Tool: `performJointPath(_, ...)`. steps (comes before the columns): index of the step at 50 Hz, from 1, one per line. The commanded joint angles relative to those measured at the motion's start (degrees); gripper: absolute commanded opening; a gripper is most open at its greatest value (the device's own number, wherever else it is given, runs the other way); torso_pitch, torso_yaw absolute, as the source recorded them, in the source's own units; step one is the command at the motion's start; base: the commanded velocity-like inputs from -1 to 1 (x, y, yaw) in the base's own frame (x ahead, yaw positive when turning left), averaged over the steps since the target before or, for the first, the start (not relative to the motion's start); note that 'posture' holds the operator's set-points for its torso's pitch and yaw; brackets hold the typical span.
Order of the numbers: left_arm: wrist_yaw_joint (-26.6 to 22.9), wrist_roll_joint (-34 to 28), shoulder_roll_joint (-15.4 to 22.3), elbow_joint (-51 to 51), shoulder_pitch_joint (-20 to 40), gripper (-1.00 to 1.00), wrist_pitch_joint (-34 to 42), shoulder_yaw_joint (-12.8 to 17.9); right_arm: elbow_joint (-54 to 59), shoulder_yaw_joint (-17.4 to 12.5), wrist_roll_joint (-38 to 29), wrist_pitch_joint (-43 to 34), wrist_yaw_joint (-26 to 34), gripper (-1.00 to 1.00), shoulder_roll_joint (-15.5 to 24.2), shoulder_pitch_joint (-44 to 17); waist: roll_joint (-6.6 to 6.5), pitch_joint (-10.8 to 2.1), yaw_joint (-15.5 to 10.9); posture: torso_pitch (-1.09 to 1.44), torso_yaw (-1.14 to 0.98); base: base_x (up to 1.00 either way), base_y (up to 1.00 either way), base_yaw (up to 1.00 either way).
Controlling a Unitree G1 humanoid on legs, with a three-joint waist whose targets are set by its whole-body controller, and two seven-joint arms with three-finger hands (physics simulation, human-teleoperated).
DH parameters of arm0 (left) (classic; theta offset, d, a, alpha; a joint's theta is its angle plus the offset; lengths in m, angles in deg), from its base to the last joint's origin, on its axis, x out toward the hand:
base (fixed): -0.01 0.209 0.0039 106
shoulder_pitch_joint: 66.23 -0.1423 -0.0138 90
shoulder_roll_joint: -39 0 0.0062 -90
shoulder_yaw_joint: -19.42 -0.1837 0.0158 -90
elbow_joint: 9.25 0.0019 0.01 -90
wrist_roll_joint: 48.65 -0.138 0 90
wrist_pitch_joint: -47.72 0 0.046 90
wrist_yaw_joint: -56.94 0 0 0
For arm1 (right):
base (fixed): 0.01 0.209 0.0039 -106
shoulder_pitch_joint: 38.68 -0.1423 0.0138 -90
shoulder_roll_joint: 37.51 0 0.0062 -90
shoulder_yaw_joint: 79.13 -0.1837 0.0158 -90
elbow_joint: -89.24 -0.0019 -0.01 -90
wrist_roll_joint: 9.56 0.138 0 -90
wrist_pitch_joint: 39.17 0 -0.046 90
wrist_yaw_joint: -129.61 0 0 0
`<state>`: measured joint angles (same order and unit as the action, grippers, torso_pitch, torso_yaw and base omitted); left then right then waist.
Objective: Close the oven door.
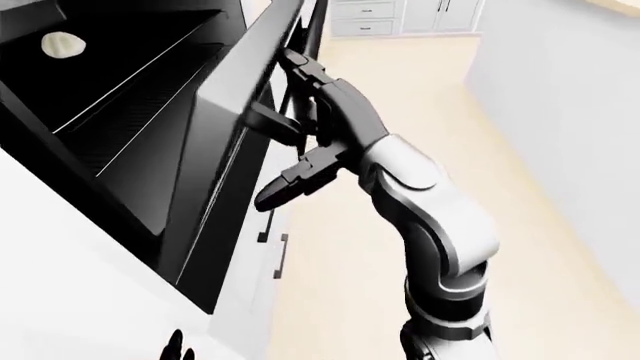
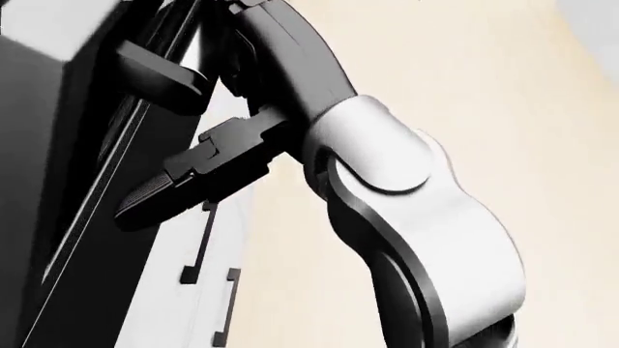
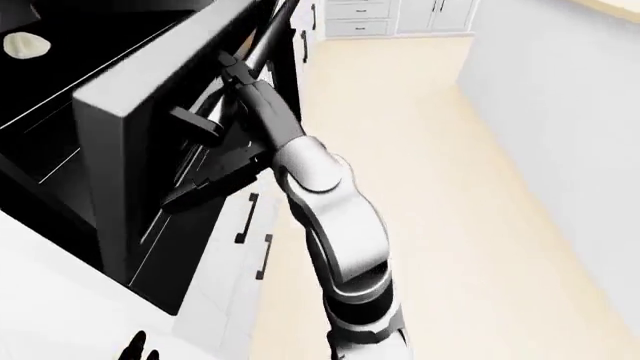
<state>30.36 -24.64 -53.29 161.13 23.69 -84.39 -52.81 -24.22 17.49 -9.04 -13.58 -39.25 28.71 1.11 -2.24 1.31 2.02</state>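
Observation:
The black oven door (image 1: 225, 150) stands steeply tilted, almost up against the oven, with a narrow gap still showing the dark cavity and racks (image 1: 110, 112). My right hand (image 1: 298, 127) is open. Its long fingers (image 1: 300, 67) lie flat along the door's outer face by the handle bracket (image 1: 268, 122), and the thumb (image 1: 285, 186) points down and left, clear of the door. Only dark fingertips of my left hand (image 1: 178, 346) peek in at the bottom edge of the left-eye view. The head view shows the right forearm (image 2: 416, 217) close up beside the door edge.
White drawers with dark pulls (image 1: 275, 251) sit below the oven, and more drawers (image 1: 365, 19) stand at the top. A white wall (image 1: 560, 112) runs down the right. Beige floor (image 1: 540, 285) lies between. A pale round thing (image 1: 62, 45) rests on the black cooktop.

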Motion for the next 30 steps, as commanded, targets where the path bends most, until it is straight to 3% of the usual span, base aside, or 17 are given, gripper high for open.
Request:
performJointPath(1,-0.42,0.14,0.76,-1.44,0.68,1.0,-1.77,0.11,2.95,3.36,2.34,7.74,6.26,1.0,-1.95,-3.21,-0.11,-0.32,-0.97,0.0,0.0,0.0,0.0,0.0)
performJointPath(9,-0.68,0.36,0.8,-1.43,0.72,1.0,-1.75,0.26,16.43,4.57,-4.21,14.96,10.33,1.0,-7.96,-10.19,-1.05,-0.14,-2.25,0.0,0.0,0.0,0.0,0.0)
performJointPath(14,-0.57,0.49,0.82,-1.55,0.88,1.0,-1.56,0.21,27.13,2.6,-5.99,20.24,10.84,1.0,-10.87,-16.95,-1.55,0.18,-2.18,0.0,0.0,0.0,0.0,0.0)
performJointPath(30,-1.01,0.87,0.79,-1.42,0.46,1.0,-1.83,0.39,36.75,2.39,-3.96,20.3,8.56,1.0,-20.06,-32.75,-3.34,0.79,-1.31,0.0,0.0,0.0,0.0,0.0)
